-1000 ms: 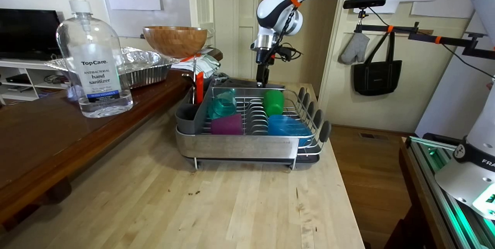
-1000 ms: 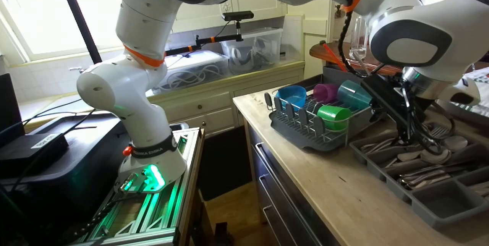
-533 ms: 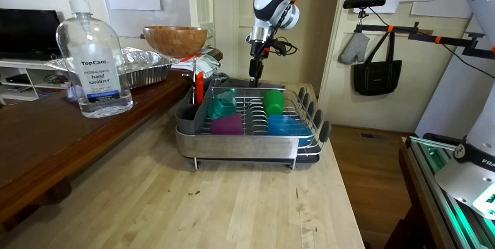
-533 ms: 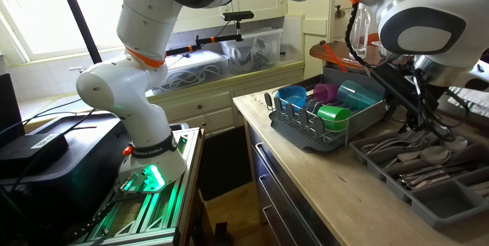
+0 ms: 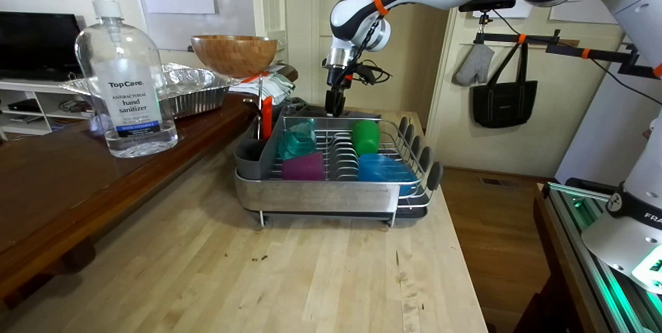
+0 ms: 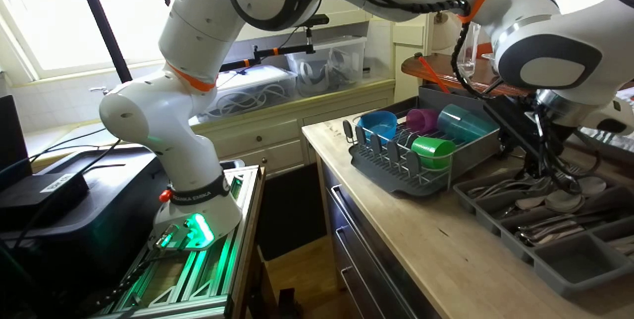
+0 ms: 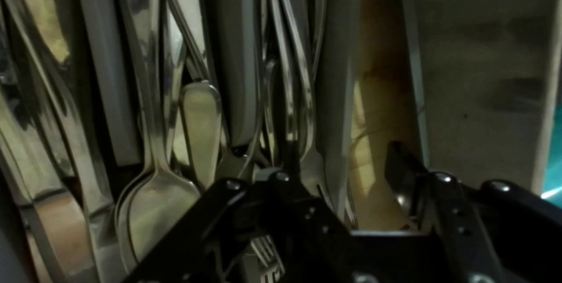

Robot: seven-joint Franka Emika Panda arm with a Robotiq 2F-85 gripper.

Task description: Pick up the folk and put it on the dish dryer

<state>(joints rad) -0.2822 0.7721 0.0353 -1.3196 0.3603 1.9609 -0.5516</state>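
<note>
Moved farther from its base (image 6: 198, 212) since 1 second ago, my gripper (image 7: 338, 166) hangs over 1 cutlery tray (image 6: 577, 262), jaws apart. I can't count the forks (image 7: 312, 168) overlapping there; 3 cups (image 5: 366, 137) and 1 bowl (image 6: 379, 126) sit unmoved in 1 dish dryer (image 5: 318, 196).

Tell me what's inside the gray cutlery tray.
Spoons, forks and what look like knives lie in the cutlery tray. The end effector hides part of the forks in the wrist view; whatever lies beneath the top pieces cannot be seen.

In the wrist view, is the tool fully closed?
No, the tool is open: its fingers stand apart, with wooden countertop visible in the gap between them.
</note>
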